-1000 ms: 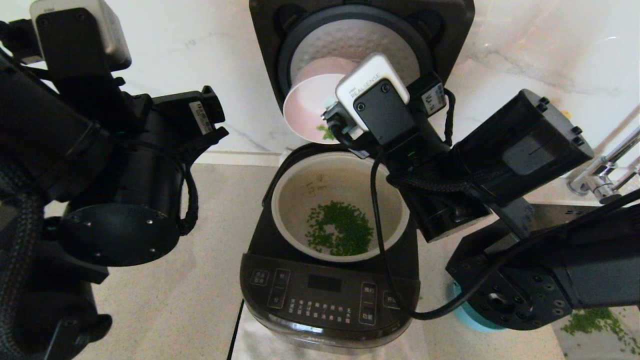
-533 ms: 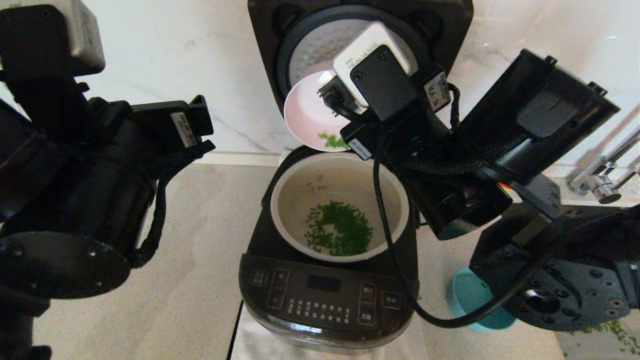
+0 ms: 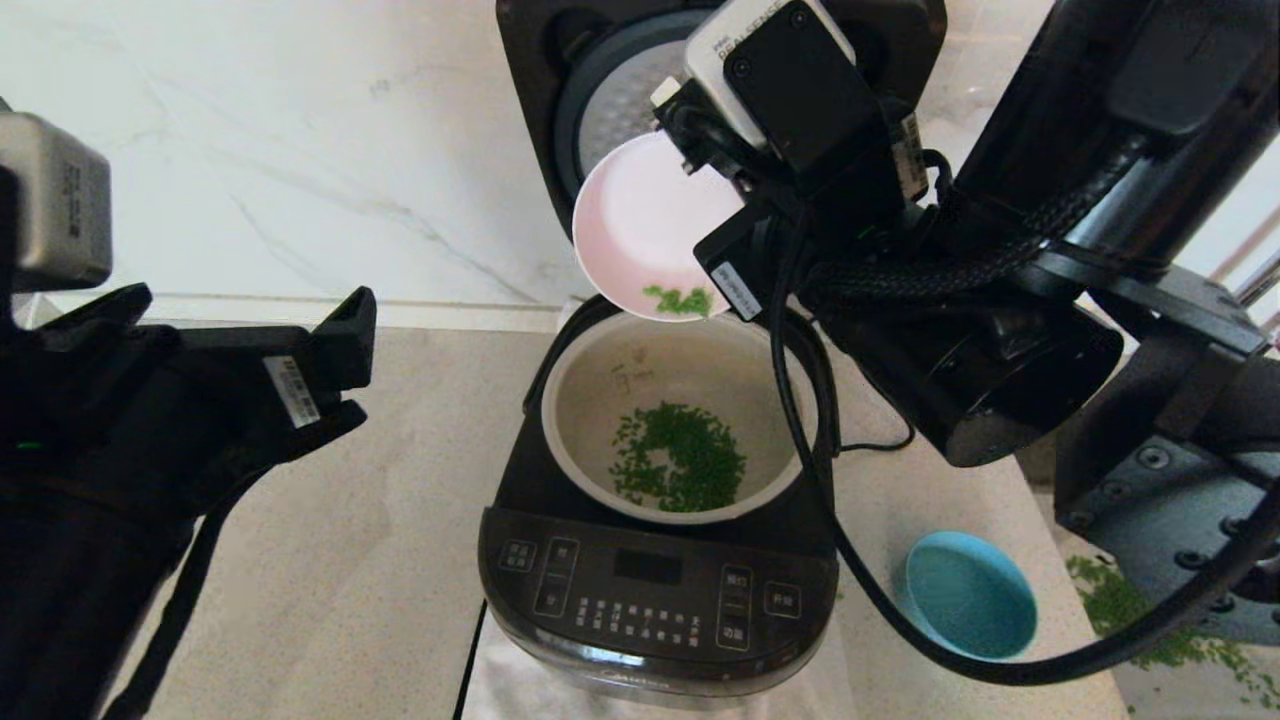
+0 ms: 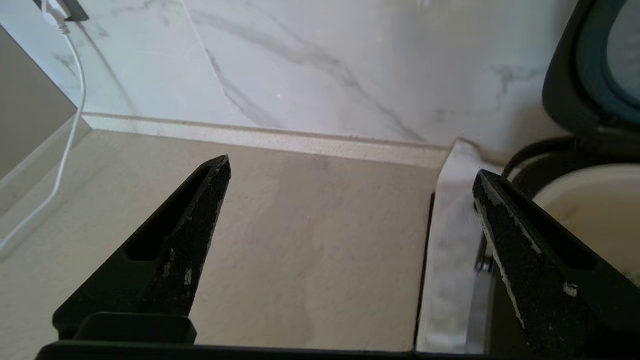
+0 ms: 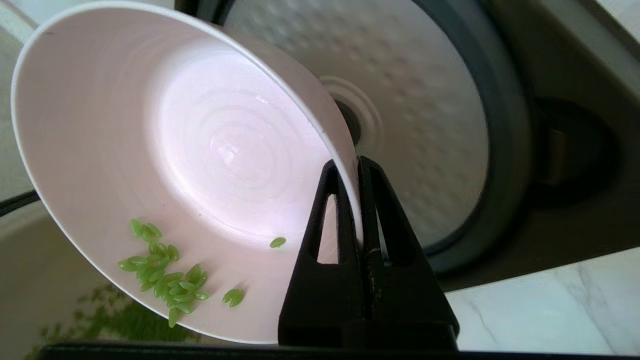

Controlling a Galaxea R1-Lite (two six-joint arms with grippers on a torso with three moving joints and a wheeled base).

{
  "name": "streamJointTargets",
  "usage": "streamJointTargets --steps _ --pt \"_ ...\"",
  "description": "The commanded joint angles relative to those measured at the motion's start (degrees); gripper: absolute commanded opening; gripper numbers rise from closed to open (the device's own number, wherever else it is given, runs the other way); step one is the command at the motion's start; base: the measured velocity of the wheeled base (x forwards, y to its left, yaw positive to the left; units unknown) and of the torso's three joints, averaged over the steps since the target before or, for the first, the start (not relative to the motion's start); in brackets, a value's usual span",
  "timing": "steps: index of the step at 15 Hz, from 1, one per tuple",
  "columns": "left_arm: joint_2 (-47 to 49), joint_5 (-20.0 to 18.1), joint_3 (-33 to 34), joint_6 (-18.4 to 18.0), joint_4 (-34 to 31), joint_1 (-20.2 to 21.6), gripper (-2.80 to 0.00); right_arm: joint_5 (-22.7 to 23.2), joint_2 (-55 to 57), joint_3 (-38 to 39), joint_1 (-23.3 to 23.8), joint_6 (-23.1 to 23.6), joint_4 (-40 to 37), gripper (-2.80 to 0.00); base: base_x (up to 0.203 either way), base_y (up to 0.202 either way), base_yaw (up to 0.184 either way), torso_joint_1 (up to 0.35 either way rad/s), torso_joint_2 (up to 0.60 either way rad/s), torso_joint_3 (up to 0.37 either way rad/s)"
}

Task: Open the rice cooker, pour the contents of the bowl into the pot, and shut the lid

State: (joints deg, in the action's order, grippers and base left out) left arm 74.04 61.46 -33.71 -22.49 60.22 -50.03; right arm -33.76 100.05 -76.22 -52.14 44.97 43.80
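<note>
The black rice cooker [image 3: 655, 590] stands open at centre, its lid [image 3: 610, 90] raised against the wall with the dimpled silver underside [image 5: 430, 125] showing. Green grains [image 3: 680, 458] lie in the cream pot [image 3: 585, 400]. My right gripper [image 5: 350, 167] is shut on the rim of the pale-pink bowl [image 3: 640, 220] [image 5: 200, 150], held steeply tilted above the pot's far edge. A few green grains [image 5: 160, 277] cling near the bowl's low rim [image 3: 680, 300]. My left gripper [image 4: 350, 170] hangs open over the counter left of the cooker, holding nothing.
A teal bowl [image 3: 968, 595] sits on the counter right of the cooker, with spilled green grains [image 3: 1120, 605] further right. The marble wall [image 3: 300, 150] runs behind. A white cloth strip [image 4: 450, 240] lies beside the cooker. A white cable [image 4: 70, 125] hangs at far left.
My right gripper has turned in place, tipping the pink bowl more steeply above the pot; the teal bowl is uncovered. My left arm has dropped lower and drawn back to the left.
</note>
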Motion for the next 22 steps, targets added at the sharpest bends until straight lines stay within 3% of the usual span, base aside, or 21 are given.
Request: streamJointTargets --steps 1,7,12,19,22 --pt "-3.43 0.36 0.75 -0.18 -1.14 -0.55 0.00 -0.40 -2.04 -1.79 -0.65 -1.62 -5.34 -2.80 0.000 0.000 0.000 0.000 0.00 0.000" --pt "-7.02 0.50 3.47 -0.01 -1.95 0.17 0.00 -1.28 -10.21 -1.78 -0.95 -14.64 -25.12 -2.80 0.000 0.000 0.000 0.000 0.00 0.000" --pt "-7.63 0.49 6.52 0.34 -2.13 0.58 0.00 -1.49 -15.18 -1.47 -1.89 -24.60 -36.17 -2.80 0.000 0.000 0.000 0.000 0.00 0.000" --pt "-6.34 0.02 7.40 1.15 -3.31 -0.28 0.00 -1.75 -17.47 0.41 -0.28 -27.99 -38.15 -2.80 0.000 0.000 0.000 0.000 0.00 0.000" --pt "-8.31 0.69 7.01 1.48 -3.48 2.54 0.00 -2.32 -22.49 3.42 1.09 -29.71 -41.53 -2.80 0.000 0.000 0.000 0.000 0.00 0.000"
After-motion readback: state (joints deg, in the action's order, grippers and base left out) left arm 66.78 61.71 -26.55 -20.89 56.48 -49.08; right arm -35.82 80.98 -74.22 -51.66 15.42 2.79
